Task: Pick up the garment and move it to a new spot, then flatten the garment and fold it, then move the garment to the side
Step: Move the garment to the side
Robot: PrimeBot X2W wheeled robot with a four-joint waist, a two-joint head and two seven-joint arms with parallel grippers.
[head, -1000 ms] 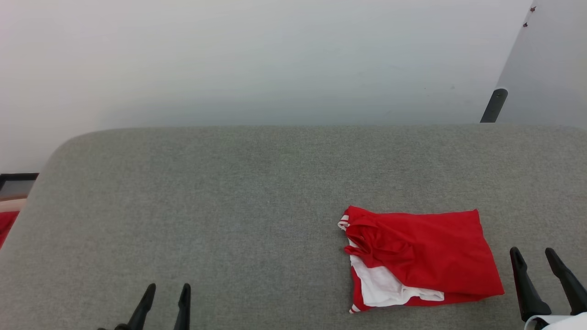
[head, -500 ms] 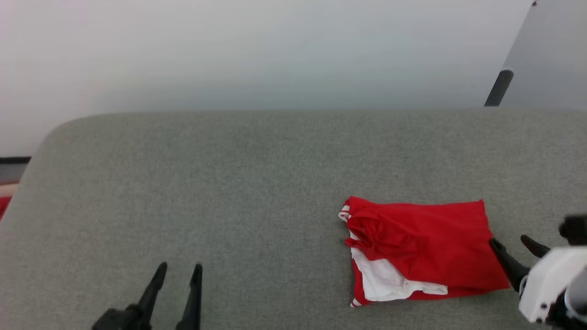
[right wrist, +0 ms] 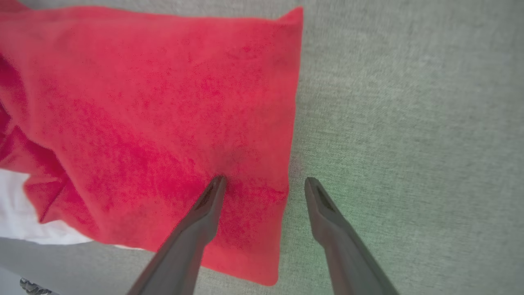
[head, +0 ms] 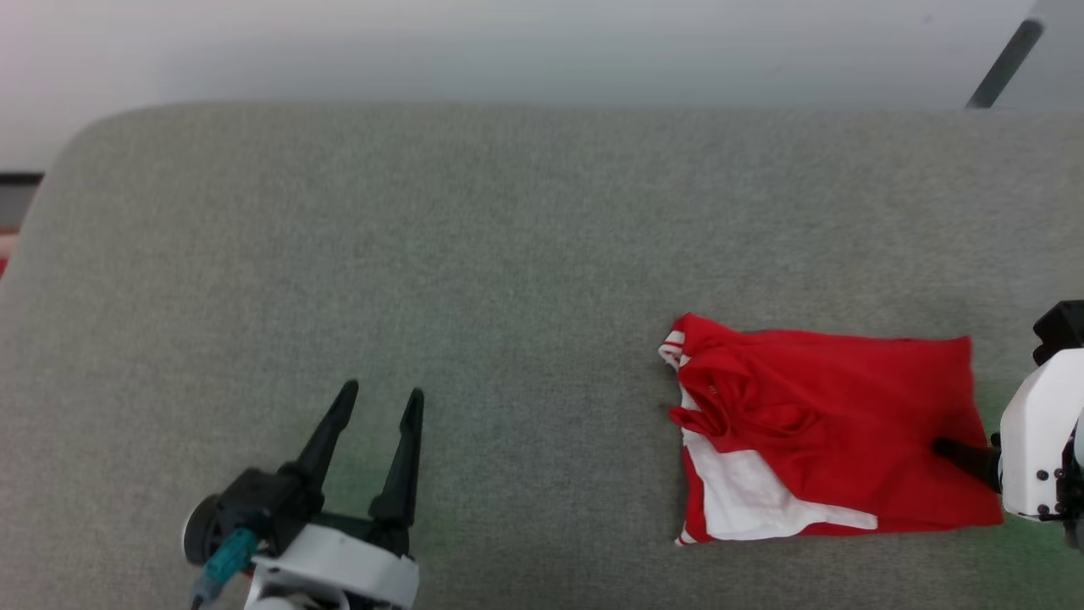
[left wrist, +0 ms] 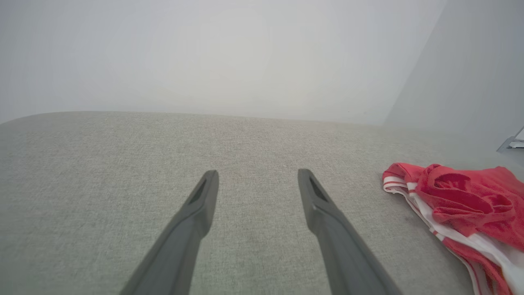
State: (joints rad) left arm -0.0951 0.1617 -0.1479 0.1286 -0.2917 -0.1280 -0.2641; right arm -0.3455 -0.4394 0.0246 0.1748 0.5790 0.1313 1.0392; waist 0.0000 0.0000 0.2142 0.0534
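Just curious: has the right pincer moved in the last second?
Yes. The right pincer swung left toward the garment; one finger now overlaps its right edge.

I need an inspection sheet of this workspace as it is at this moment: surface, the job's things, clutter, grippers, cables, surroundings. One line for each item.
Surface: grey fabric surface with rounded far corners, no stains seen.
Job's things: garment, red with a white part and striped trim, lies roughly folded and bunched on the robot's right side of the surface.
Clutter: nothing seen.
Grippers: left gripper open, over bare fabric, apart from the garment. Right gripper open, astride the garment's right edge, one finger at the red cloth, the other over bare fabric.
Cables: one teal-tipped lead at the left wrist.
Surroundings: pale wall behind; dark bar slanting at upper right.
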